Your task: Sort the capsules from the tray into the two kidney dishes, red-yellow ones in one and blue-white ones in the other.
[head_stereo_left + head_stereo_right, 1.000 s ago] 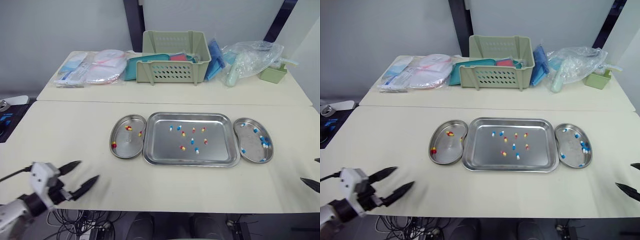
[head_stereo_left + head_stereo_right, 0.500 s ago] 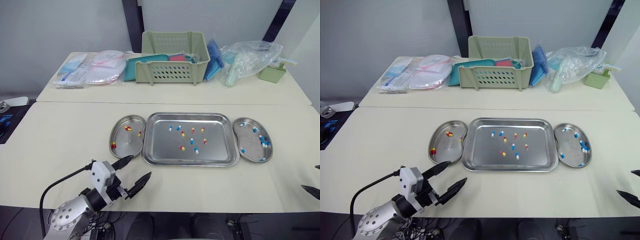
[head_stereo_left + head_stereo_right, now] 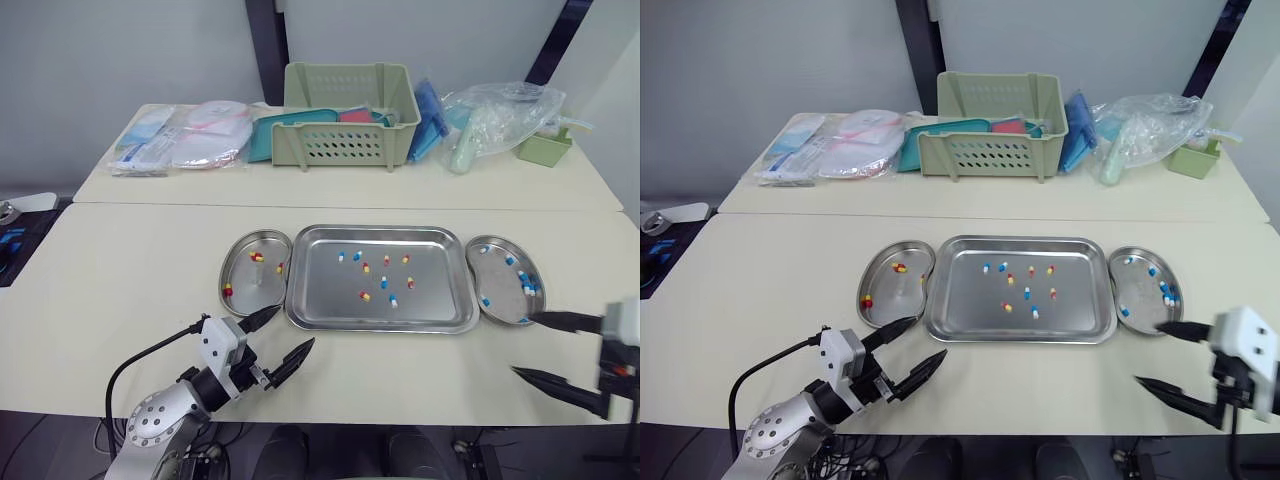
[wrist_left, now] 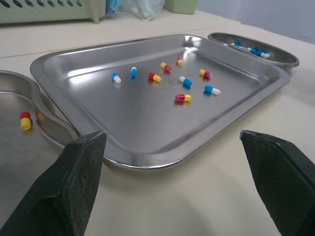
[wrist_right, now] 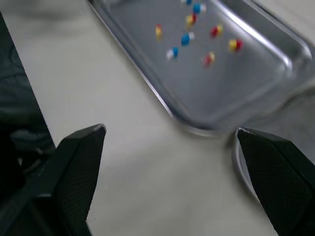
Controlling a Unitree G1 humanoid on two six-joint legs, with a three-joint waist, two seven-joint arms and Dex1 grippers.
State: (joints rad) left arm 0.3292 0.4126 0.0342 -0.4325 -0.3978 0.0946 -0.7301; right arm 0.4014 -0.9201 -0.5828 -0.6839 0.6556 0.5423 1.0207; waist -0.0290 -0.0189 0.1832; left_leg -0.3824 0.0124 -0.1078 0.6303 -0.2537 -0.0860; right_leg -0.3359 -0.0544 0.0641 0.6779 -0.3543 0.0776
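Note:
The steel tray (image 3: 430, 295) lies mid-table with several loose capsules, red-yellow (image 3: 364, 296) and blue-white (image 3: 392, 299). Touching its left side, a kidney dish (image 3: 255, 290) holds red-yellow capsules (image 3: 256, 257). A second dish (image 3: 503, 285) on the right holds several blue-white ones (image 3: 522, 275). My left gripper (image 3: 297, 325) hovers open just off the tray's front left corner, nothing between its fingers (image 4: 81, 172). My right gripper (image 3: 521, 343) is open and empty, just in front of the right dish. The right wrist view shows the tray's capsules (image 5: 186, 38) beyond its fingers (image 5: 78, 162).
Along the back table stand a green slotted basket (image 3: 350, 115), sealed packets (image 3: 185, 135) at the left, a clear plastic bag (image 3: 495, 120) and a small green box (image 3: 545, 148) at the right. A seam (image 3: 150, 203) divides the two tables.
My left gripper swung in from the table's front left edge to the tray's front left corner. My right gripper came in from the right edge to just in front of the right dish.

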